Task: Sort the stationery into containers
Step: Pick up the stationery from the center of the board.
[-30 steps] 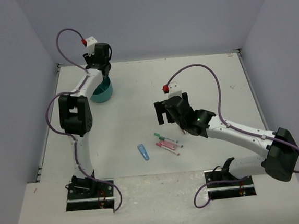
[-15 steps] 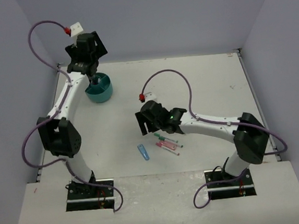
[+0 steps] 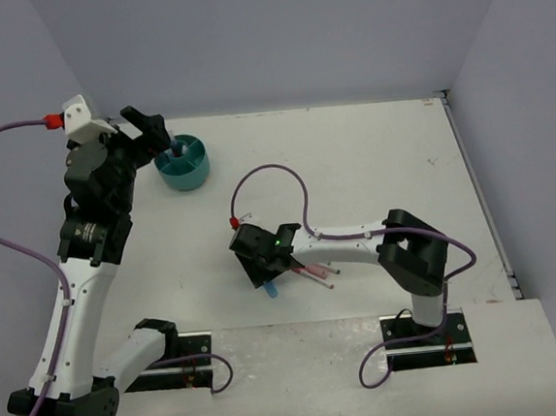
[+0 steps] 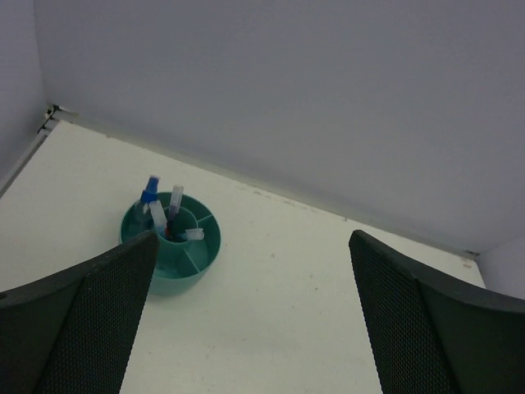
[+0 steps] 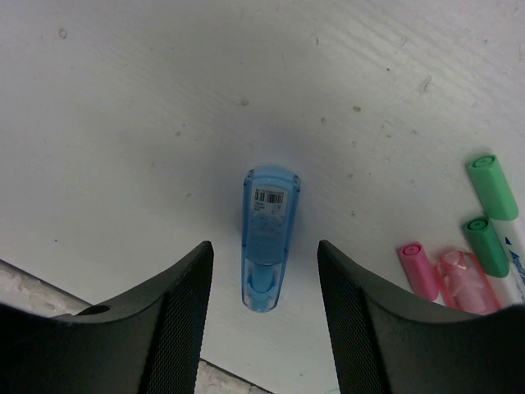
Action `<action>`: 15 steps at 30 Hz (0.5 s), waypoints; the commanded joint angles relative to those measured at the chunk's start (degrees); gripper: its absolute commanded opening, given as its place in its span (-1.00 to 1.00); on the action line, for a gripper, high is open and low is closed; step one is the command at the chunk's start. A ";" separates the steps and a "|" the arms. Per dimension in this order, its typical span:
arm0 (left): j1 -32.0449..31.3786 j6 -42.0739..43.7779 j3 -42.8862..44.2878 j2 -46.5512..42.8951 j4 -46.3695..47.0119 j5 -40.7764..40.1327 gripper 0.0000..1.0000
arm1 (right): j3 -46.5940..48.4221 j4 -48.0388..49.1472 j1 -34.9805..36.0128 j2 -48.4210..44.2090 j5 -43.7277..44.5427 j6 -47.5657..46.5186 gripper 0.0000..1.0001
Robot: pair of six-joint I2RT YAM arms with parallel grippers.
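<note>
Pale lilac walls (image 3: 292,32) closed in the white table (image 3: 370,151) on three sides. We saw the teal tub (image 3: 183,164) standing near the far left corner, well apart from the loose stationery lying toward the near middle. In the left wrist view the tub's dividers and centre cup showed, with a few items propped upright or leaning inside. A blue-topped pen (image 4: 149,194) stuck up at the far-left rim, and we could not tell which compartment the others sat in. The left gripper (image 3: 148,136) hung in the air, to the tub's left as seen from overhead, with its jaws spread wide and nothing between them.

The right gripper (image 5: 264,250) pointed down at the table over the blue piece (image 5: 269,234), a stubby translucent thing with a barcode label near its far end. Its jaws stood moderately open, with one finger (image 5: 176,320) on each side of the piece. We saw bare table on both sides, so it gripped nothing. To the right of the piece, apart from it, lay two green markers (image 5: 490,176) and, just beside them, a pink marker and a wider translucent pink piece, the pink ones nearer the blue piece. From overhead, the right arm crossed over part of that cluster.
</note>
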 commanded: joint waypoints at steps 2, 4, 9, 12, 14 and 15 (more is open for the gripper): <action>-0.08 1.44 -5.86 -0.76 -5.06 5.79 1.00 | 1.61 -3.76 2.77 1.94 1.36 4.18 0.08; -0.08 1.56 -8.24 -1.37 -5.31 6.77 1.00 | 1.61 -4.44 3.49 2.43 1.76 4.78 0.03; -0.10 0.89 -11.78 -1.81 -5.37 8.12 1.00 | 1.26 -5.31 4.07 4.03 2.80 5.31 -0.28; -0.10 -0.47 -14.43 -2.47 -3.73 10.62 1.00 | 1.19 -5.53 4.00 3.85 4.25 4.74 -0.91; -0.08 -1.35 -16.14 -2.27 -2.61 13.02 1.00 | 0.97 -5.32 3.95 2.64 6.69 3.76 -1.00; -0.08 -1.74 -16.68 -2.00 -2.30 14.61 1.00 | 0.89 -4.99 3.86 1.52 7.38 3.17 -1.00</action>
